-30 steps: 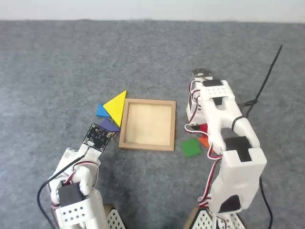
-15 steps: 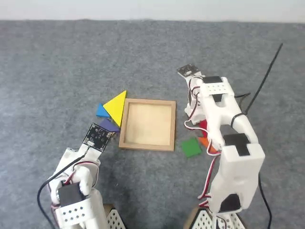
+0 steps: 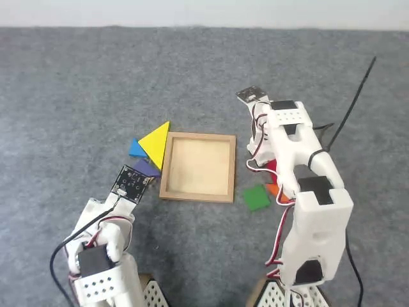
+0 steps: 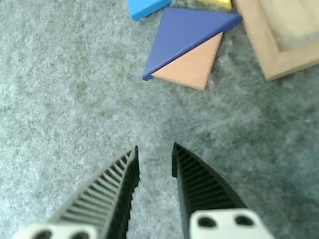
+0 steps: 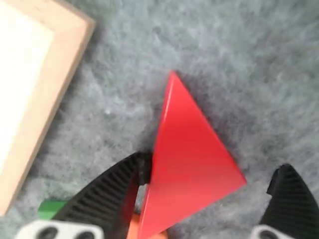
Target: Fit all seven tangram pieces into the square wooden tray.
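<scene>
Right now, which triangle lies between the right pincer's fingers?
The red triangle: the open right pincer straddles it. The yellow triangle lies on the tray's other side.

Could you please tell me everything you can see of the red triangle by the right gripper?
The red triangle is a flat, smooth piece with a plain glossy face, seemingly painted wood. It lies on the grey carpet, outside the wooden tray and apart from its frame. One corner seems to overlap an orange piece. The right gripper hangs open around it: one finger is right at one edge, the other stands clear of the opposite corner.
</scene>
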`<action>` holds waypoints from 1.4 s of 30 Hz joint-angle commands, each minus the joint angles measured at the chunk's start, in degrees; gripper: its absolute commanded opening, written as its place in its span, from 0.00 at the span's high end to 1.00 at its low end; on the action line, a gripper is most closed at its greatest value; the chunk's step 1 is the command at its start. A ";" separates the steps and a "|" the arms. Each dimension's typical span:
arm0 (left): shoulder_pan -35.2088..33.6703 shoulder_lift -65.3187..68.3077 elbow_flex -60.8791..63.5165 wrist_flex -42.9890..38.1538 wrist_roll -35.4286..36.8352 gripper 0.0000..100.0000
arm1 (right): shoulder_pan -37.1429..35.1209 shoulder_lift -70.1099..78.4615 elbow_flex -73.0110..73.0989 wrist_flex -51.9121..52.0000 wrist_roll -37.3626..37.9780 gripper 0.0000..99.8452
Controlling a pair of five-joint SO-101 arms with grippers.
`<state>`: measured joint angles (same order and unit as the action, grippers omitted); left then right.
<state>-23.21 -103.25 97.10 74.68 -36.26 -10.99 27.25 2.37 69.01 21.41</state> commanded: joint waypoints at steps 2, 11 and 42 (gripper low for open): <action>-0.35 -1.05 -0.92 0.53 -0.35 0.89 | 1.54 -0.04 -2.02 1.63 0.62 0.62; -0.35 -1.05 -0.92 0.53 -0.35 0.89 | 1.45 -0.04 -1.85 2.77 7.38 0.63; -0.35 -1.05 -0.92 0.53 -0.35 0.89 | 2.86 -0.22 -0.53 5.23 7.91 0.69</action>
<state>-23.21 -103.25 97.10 74.68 -36.26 -9.32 27.34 2.02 73.32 28.62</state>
